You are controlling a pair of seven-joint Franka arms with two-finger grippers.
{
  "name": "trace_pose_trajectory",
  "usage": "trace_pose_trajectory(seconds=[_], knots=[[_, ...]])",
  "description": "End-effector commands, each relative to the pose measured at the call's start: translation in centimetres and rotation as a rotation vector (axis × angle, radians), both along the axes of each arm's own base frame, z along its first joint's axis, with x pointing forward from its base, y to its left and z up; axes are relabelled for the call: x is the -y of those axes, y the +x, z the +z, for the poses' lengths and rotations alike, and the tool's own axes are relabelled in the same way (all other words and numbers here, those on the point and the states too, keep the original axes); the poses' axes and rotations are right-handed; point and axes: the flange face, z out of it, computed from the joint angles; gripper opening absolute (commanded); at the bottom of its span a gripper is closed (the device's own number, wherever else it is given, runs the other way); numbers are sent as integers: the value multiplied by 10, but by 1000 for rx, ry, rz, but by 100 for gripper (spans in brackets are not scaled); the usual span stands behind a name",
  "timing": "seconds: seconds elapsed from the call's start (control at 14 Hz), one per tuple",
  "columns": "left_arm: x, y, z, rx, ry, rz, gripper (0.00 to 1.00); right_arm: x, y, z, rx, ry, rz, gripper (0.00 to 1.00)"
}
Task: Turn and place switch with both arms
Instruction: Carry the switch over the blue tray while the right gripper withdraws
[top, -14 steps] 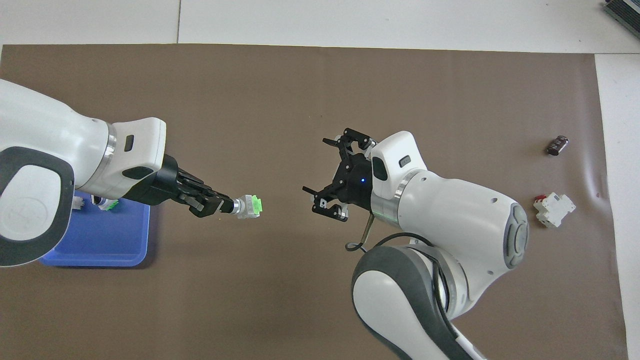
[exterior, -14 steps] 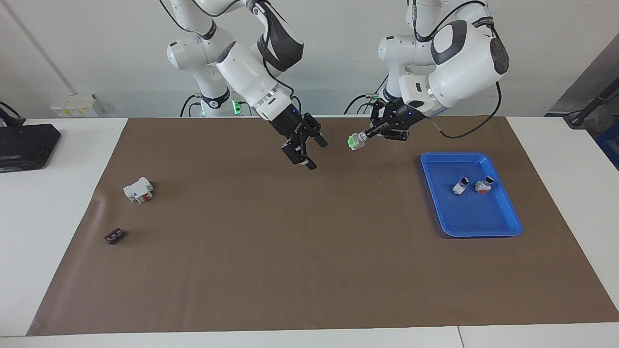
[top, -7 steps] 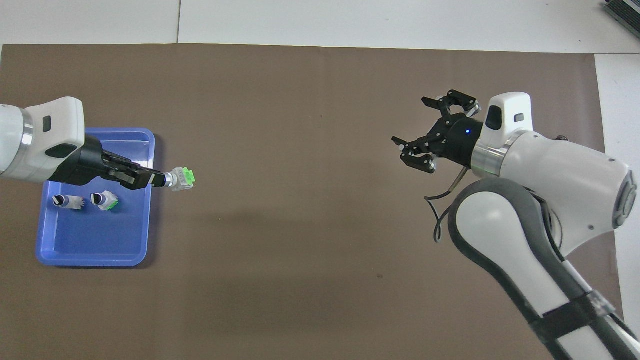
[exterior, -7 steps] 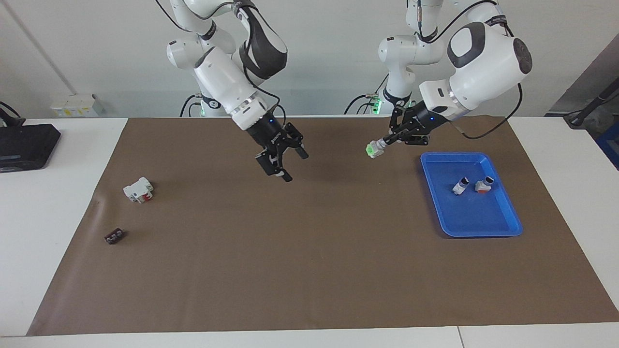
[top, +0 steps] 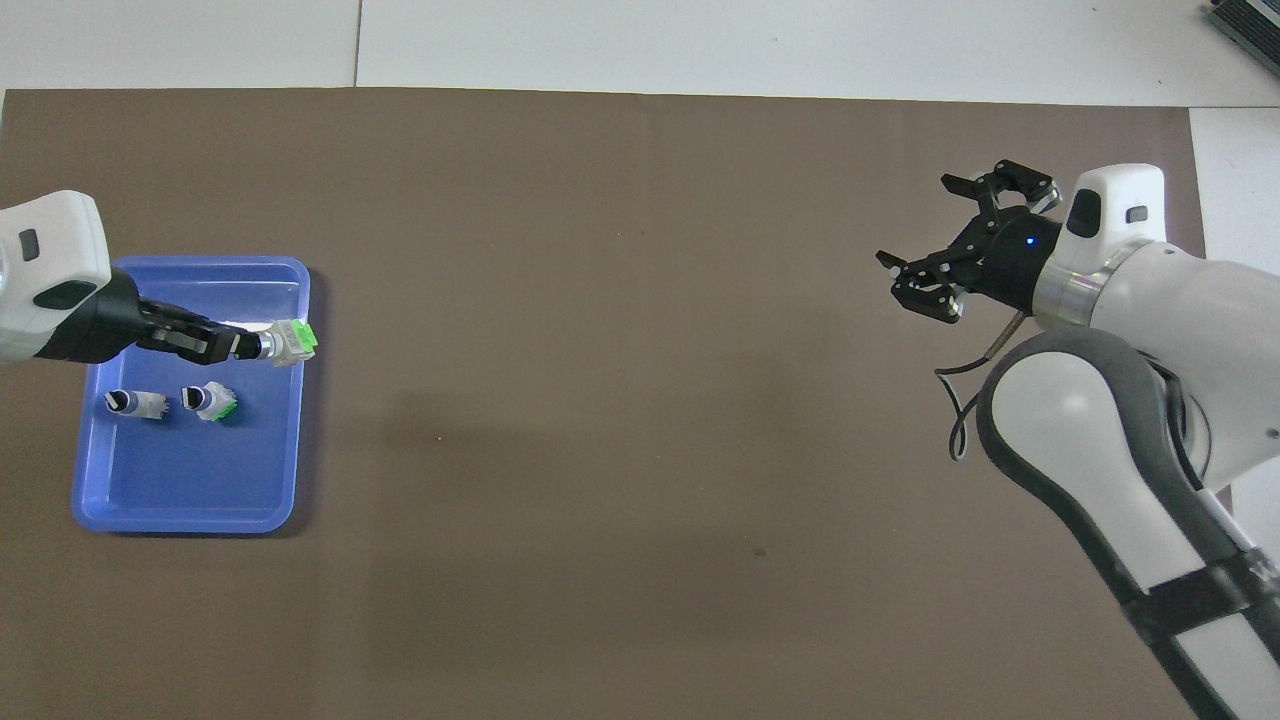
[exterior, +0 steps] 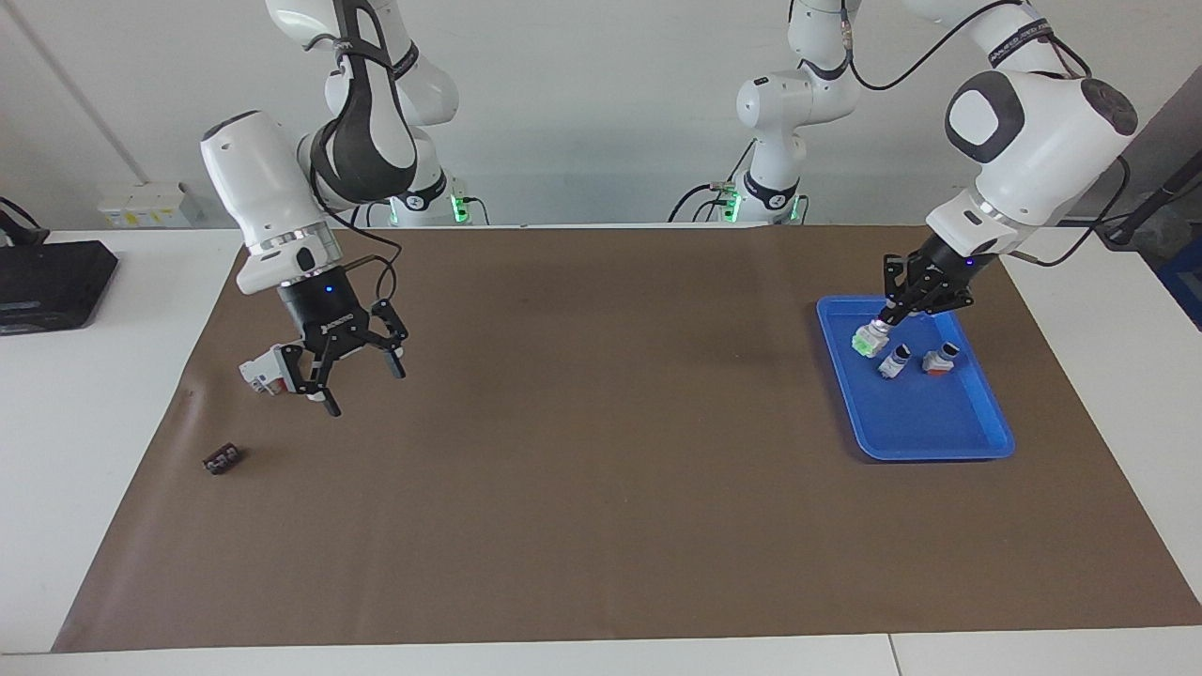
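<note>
A robotics lab: two white arms (exterior: 282,197) bolted beside a paper-covered table (exterior: 601,526).

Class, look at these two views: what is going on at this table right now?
The left gripper is shut on a small white switch with a bright green end, held over the blue plastic tray, where two similar small switches lie. The right gripper is open and empty above the brown mat, beside a white-and-red block.

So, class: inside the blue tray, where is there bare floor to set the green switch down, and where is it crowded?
The blue tray is bare along the half farther from the robots. It is crowded nearer the robots, where two small switches lie and the left pincer holds the green switch over them.
</note>
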Motion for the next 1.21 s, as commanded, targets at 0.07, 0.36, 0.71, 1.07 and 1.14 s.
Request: trace_pose_trajectory(seconds=[0.07, 0.36, 0.71, 1.07, 1.14], knots=[[-31, 15, -30, 30, 97, 47, 0, 10, 17, 35, -115, -103, -93, 100], [-75, 24, -56, 51, 143, 103, 0, 8, 9, 47, -293, -70, -432, 100], [-87, 27, -96, -37, 144, 125, 0, 23, -18, 92, -470, 79, -835, 100], [-94, 39, -116, -124, 131, 245, 0, 63, -46, 142, -536, 76, -933, 100], [-96, 45, -107, -130, 141, 268, 0, 68, -54, 150, -545, 78, -941, 100]])
